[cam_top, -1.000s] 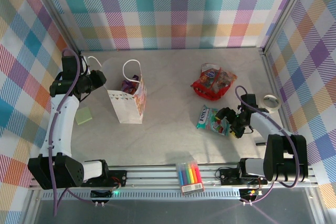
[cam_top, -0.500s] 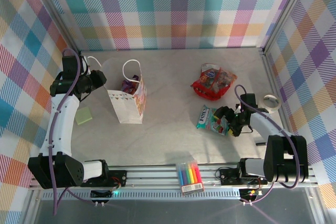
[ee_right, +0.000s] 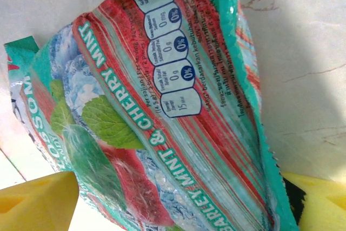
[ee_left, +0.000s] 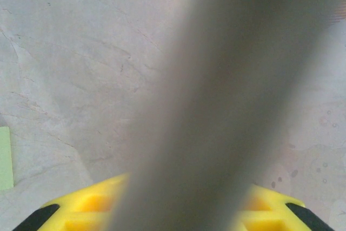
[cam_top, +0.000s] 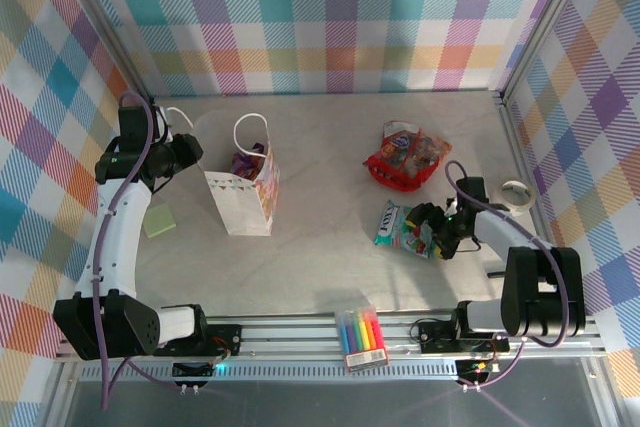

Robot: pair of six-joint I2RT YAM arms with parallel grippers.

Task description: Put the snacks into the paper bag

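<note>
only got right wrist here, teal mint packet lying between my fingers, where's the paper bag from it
Observer: The paper bag stands upright on the left half of the table, well apart from the teal packet on the right.
Operator: anything inside it
Observer: A purple packet shows through its open top.
Operator: and the left arm
Observer: The left gripper sits at the bag's left rim; it is partly open.
</note>
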